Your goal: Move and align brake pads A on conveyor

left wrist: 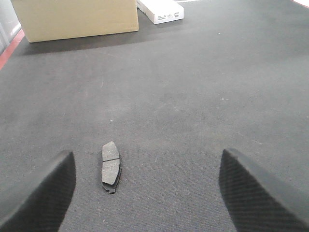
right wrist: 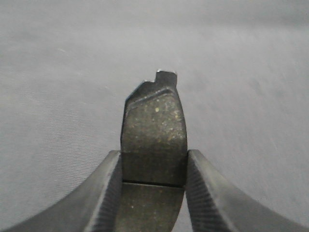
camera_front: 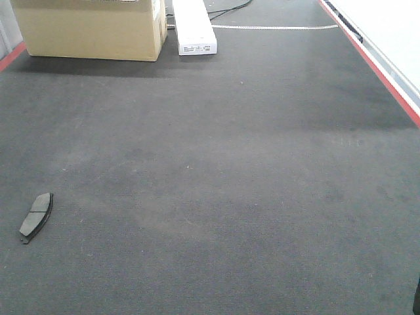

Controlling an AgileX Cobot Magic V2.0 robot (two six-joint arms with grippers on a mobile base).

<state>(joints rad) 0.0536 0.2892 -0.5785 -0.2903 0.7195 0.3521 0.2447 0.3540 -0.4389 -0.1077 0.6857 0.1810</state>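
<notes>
Conveyor (camera_front: pixel 230 164) bears loose pad (camera_front: pixel 36 216); only right-wrist view shows gripped pad (right wrist: pixel 154 125).

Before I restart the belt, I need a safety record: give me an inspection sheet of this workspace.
Surface: conveyor dark grey, felt-like, faintly scuffed.
Job's things: lying brake pad flat near left edge; held brake pad in right tool.
Clutter: cardboard box and white box at far end.
Grippers: left tool open, empty; right tool shut on held brake pad.
Cables: black cable beyond white box.
Surroundings: red strip along right edge, pale surface beyond.
</notes>
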